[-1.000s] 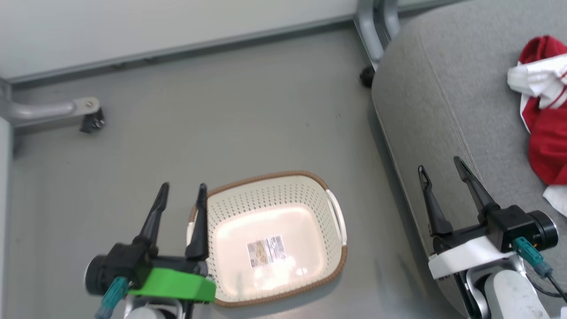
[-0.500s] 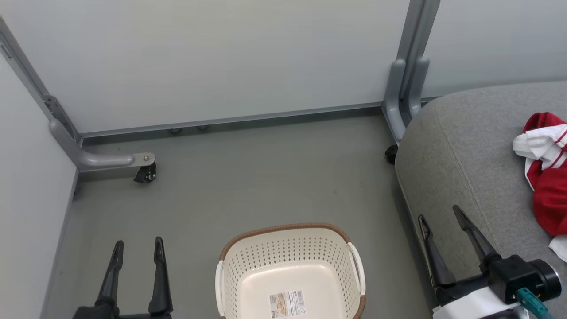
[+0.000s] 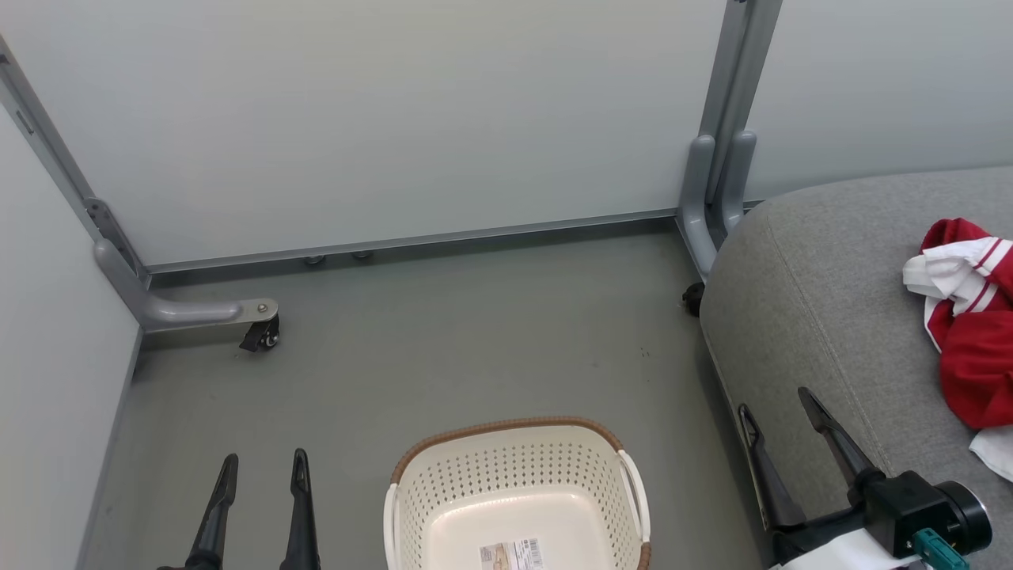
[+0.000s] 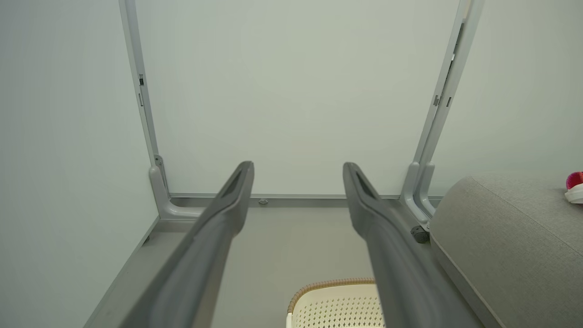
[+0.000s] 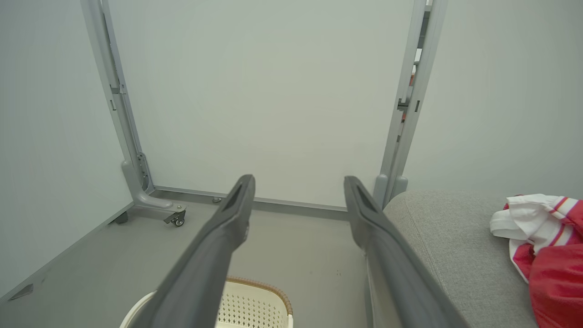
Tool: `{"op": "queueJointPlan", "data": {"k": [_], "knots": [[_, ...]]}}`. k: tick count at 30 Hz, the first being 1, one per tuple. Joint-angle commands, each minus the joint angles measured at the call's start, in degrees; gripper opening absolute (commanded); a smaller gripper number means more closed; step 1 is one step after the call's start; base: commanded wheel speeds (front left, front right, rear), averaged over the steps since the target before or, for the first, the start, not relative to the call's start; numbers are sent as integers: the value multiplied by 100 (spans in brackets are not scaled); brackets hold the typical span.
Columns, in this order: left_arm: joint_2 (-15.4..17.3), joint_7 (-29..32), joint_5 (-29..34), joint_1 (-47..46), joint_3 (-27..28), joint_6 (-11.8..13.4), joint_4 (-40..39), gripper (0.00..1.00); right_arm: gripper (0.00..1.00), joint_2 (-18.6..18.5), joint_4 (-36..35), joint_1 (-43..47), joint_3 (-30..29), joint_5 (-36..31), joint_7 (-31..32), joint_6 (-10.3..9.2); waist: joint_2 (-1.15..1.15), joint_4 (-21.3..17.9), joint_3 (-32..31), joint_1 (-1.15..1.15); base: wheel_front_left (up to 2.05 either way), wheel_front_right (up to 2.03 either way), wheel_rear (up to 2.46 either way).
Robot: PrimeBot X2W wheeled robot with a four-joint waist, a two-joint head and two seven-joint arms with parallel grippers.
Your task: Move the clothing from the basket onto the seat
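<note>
The red and white clothing (image 3: 969, 332) lies bunched on the grey seat (image 3: 799, 317) at the right edge; the right wrist view shows the clothing (image 5: 546, 246) on the seat (image 5: 446, 246) too. The cream basket (image 3: 514, 491) stands on the floor at the bottom centre, with just a paper label inside. My left gripper (image 3: 261, 469) is open, left of the basket, with nothing between its fingers. My right gripper (image 3: 777, 400) is open over the seat's near edge, well short of the clothing. In the left wrist view the seat (image 4: 510, 237) and basket (image 4: 337, 305) also appear.
Pale partition panels close off the back and left. A grey panel foot with a caster (image 3: 261, 332) rests on the floor at the back left. A grey post (image 3: 716, 190) stands at the seat's far corner. Bare grey floor (image 3: 443, 332) lies between the panels and basket.
The head camera has tilted upward, so the whole picture slid down and the panels came into view. Both grippers stay open and nothing was picked up or released.
</note>
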Motion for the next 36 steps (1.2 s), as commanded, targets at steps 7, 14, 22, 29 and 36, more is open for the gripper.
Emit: {"op": "queueJointPlan", "data": {"k": [7,14,22,29,36], "knots": [[-1,-1,-21,1,-44,52,38,0,0,2,28,5,20,9,0,0,0,-3,-34,1,0,0,0],[28,96,-637,-85,-31,47,163,0,0,-2,177,-13,8,659,105,0,2,-14,-14,1,0,0,0],[92,270,-1542,-327,16,-15,359,0,0,-50,359,-195,-41,1619,283,-1,4,-30,15,1,0,0,0],[133,410,-2267,-521,54,-77,524,0,0,-78,490,-325,-81,2390,424,-1,7,-45,40,1,0,0,0],[165,541,-2917,-690,92,-127,665,0,0,-99,601,-435,-124,3075,555,-2,9,-59,65,1,0,0,0]]}}
